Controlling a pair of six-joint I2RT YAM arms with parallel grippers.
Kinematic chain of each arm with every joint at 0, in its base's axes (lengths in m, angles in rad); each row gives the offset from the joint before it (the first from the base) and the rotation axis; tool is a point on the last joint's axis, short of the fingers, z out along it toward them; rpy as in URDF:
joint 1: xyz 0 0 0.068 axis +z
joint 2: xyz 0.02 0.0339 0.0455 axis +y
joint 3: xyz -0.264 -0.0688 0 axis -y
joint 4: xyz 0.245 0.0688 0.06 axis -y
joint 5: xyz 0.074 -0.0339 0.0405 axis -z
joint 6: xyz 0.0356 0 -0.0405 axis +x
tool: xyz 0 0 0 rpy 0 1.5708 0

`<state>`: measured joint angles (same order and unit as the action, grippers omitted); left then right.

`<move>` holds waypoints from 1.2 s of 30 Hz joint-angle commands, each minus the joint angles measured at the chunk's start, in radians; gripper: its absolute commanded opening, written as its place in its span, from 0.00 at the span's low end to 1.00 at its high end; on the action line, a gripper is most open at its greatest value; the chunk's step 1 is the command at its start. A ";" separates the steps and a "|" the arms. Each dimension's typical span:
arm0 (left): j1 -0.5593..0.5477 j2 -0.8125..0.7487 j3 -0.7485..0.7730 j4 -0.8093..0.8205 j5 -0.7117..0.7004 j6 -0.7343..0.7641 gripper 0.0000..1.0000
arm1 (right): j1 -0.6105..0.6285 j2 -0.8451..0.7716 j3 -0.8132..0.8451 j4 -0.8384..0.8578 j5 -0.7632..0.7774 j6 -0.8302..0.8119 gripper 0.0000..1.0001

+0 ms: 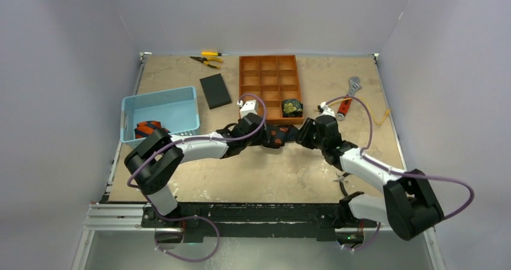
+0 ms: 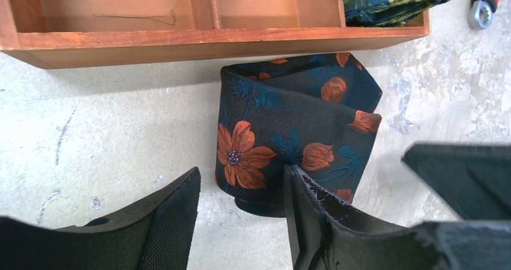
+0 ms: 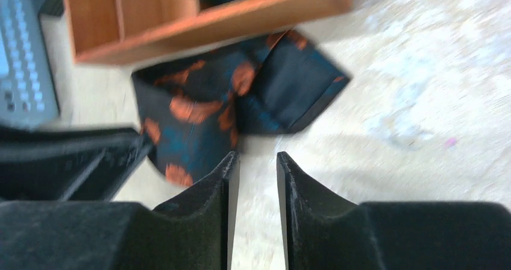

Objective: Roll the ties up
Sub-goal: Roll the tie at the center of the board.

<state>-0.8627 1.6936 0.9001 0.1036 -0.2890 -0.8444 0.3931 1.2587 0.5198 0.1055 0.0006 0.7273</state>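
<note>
Pale blue plastic forms the basket (image 1: 175, 110) at the left of the bench (image 1: 241, 173); a dark roll with orange-red stripes, the striped tie (image 1: 147, 128), sits at its near left corner, seen only from the top view. Next come a flat black pad (image 1: 215, 91) and, behind it, yellow-handled pliers (image 1: 206, 59). The wooden tray (image 1: 256, 77) follows, with the rolled green-gold tie (image 1: 293, 107) in its near right compartment. Just in front of the tray lies the floral tie (image 1: 276, 136), dark with orange flowers, between the two arms. The left wrist view shows it folded into a loose, flattened loop (image 2: 289, 131), and the left tool (image 2: 241, 179) with its jaws well apart: one finger (image 2: 307, 210) overlaps the tie's near edge, the other stands clear over bare bench. The right wrist view, blurred, shows the same tie's pointed end (image 3: 289, 89) spread rightward, and the right tool (image 3: 257, 161) with a narrow gap between its jaws, nothing in it, just short of the fabric. Farthest right lie a red-handled wrench (image 1: 348, 98) and a thin yellow cord (image 1: 382, 118).
</note>
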 commanded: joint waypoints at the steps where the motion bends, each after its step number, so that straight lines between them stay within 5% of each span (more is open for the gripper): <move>1: 0.020 -0.050 0.037 -0.044 -0.041 0.031 0.52 | 0.135 -0.094 -0.050 -0.030 0.006 -0.042 0.30; 12: 0.034 -0.058 0.049 -0.040 -0.010 0.056 0.53 | 0.358 0.022 -0.011 0.055 -0.026 0.008 0.22; 36: 0.060 -0.118 0.004 -0.037 -0.006 0.088 0.52 | 0.226 0.323 0.155 0.091 0.048 -0.062 0.21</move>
<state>-0.8181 1.6115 0.9142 0.0357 -0.3023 -0.7807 0.6342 1.5555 0.6342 0.1715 0.0128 0.7208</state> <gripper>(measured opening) 0.526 0.205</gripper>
